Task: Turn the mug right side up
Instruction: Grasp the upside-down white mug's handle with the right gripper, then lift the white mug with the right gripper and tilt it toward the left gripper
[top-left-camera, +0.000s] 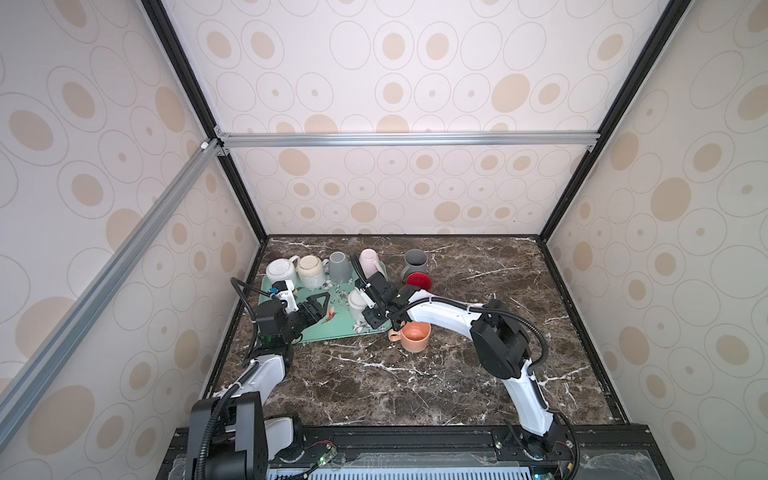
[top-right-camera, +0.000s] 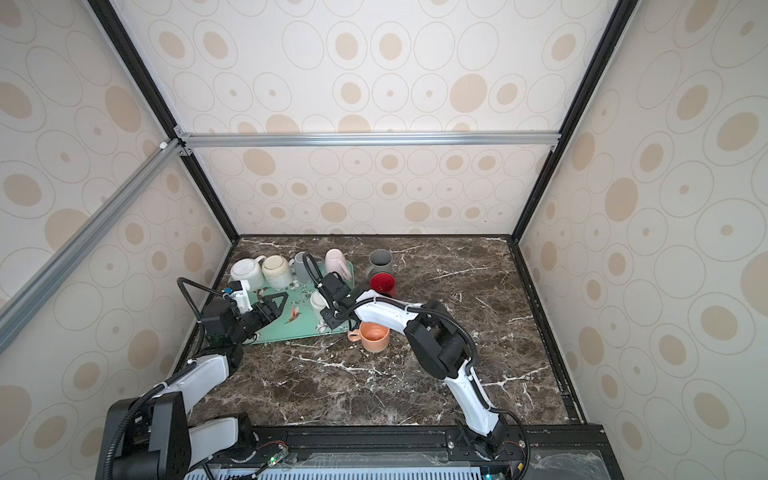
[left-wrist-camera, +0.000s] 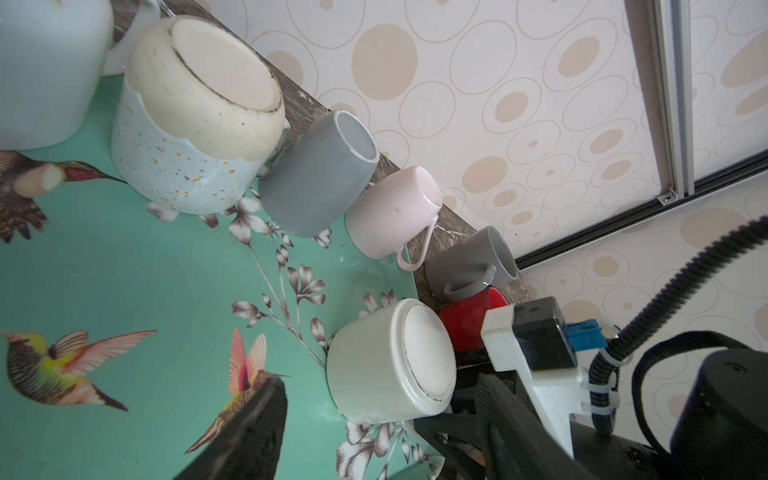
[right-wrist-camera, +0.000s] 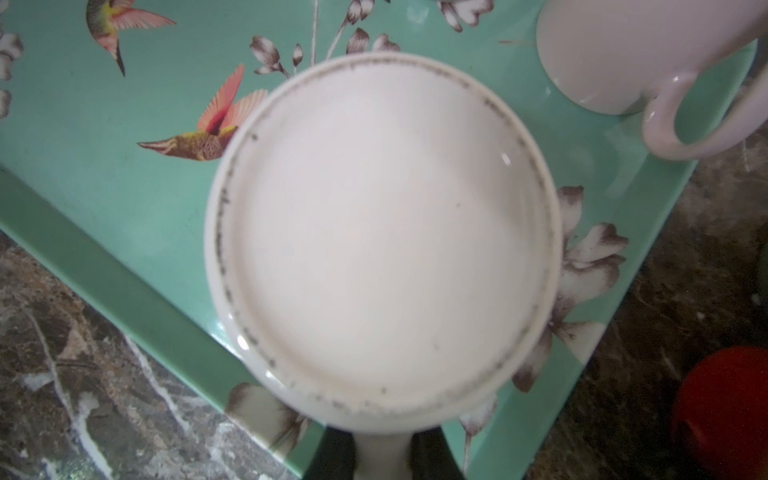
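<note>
in both top views my right gripper hides half the white mug, at three o'clock on the green tray; left gripper has its jaws apart. left wrist: mug upside down, base scuffed, dotted wall behind. right wrist: fingers cut off, clamped on its handle; green tray beneath.

Pink mug near white mug; tray centre bare.
</note>
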